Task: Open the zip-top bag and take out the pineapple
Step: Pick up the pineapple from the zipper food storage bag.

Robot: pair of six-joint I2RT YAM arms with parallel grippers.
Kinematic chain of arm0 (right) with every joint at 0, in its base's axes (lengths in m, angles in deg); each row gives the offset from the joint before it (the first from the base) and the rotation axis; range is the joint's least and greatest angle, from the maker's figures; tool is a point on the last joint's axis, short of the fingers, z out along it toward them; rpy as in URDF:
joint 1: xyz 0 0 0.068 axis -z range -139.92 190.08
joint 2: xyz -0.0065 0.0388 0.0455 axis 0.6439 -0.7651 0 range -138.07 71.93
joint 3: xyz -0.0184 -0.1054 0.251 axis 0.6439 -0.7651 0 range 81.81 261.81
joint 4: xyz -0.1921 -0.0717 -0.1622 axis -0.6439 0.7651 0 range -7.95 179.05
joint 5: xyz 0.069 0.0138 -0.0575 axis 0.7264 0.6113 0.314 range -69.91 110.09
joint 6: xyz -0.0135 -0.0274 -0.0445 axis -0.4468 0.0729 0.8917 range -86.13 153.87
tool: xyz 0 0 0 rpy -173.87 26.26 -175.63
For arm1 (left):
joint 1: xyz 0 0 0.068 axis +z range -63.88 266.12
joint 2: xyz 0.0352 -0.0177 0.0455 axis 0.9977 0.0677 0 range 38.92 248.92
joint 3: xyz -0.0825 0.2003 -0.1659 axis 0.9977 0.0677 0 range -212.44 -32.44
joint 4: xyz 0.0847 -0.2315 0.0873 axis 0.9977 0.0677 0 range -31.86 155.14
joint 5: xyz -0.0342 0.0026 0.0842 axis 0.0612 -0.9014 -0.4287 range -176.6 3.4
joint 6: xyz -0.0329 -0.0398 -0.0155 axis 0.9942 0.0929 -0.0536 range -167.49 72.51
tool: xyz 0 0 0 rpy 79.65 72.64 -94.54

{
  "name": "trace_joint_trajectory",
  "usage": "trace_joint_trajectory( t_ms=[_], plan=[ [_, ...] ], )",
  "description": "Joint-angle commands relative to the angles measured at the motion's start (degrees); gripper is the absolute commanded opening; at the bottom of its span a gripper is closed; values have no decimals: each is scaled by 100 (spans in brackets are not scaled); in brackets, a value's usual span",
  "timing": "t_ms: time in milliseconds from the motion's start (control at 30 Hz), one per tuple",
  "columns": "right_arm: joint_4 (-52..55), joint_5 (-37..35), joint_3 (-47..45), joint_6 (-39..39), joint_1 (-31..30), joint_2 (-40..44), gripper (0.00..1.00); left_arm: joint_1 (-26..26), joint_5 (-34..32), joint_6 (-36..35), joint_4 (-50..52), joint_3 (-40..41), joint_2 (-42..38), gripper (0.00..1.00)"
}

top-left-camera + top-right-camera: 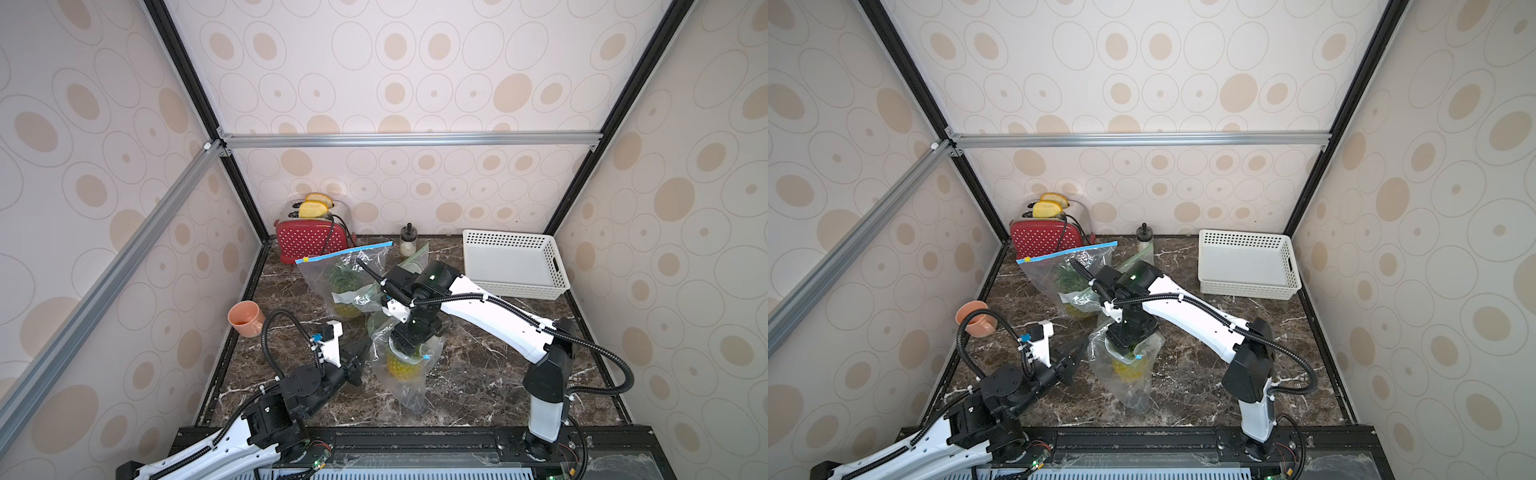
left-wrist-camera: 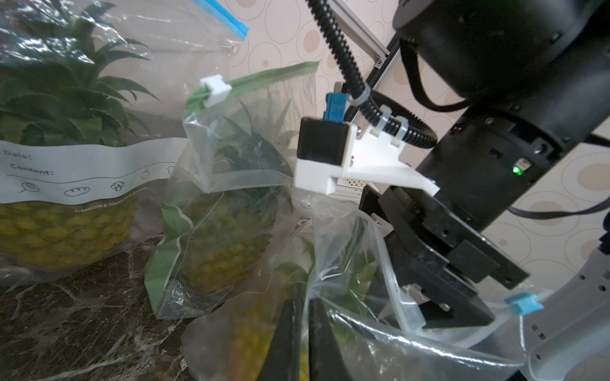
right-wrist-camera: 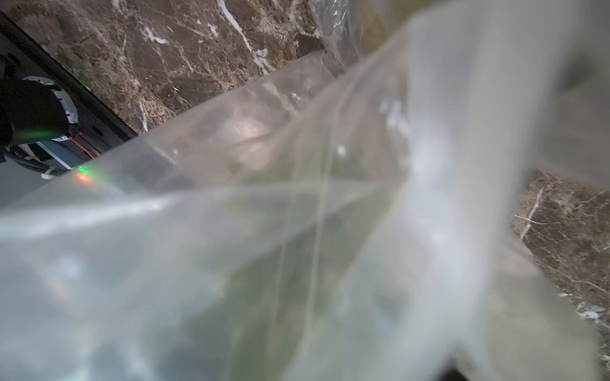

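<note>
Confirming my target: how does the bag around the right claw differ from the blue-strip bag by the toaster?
The clear plastic bag with the blue slider is open around the right claw; the blue-strip bag looks zipped shut. The first sits in front, the second behind. Both hold pineapples.

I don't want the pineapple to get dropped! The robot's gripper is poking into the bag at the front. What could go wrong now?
1. The left gripper pinches only a thin edge of the front bag; the plastic might slip out and the mouth flop shut.
2. The right gripper sits in that mouth above the pineapple, with plastic blurring its wrist view, so it might grab bag instead of fruit.
</note>
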Motion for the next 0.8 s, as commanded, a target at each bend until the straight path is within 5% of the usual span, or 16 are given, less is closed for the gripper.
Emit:
trace_joint_trajectory(
  t_ms=[0, 333, 767],
  plan=[
    [-480, 22, -385, -200, -25, 122, 72, 5, -153, 228, 149, 132, -211, 11],
    [-1623, -272, -1056, -589, -18, 501, 72, 9, -214, 324, 418, 221, -369, 11],
    [-1491, -489, -943, -824, -90, 798, 76, 5, -175, 304, 271, 194, -222, 11]
  ],
)
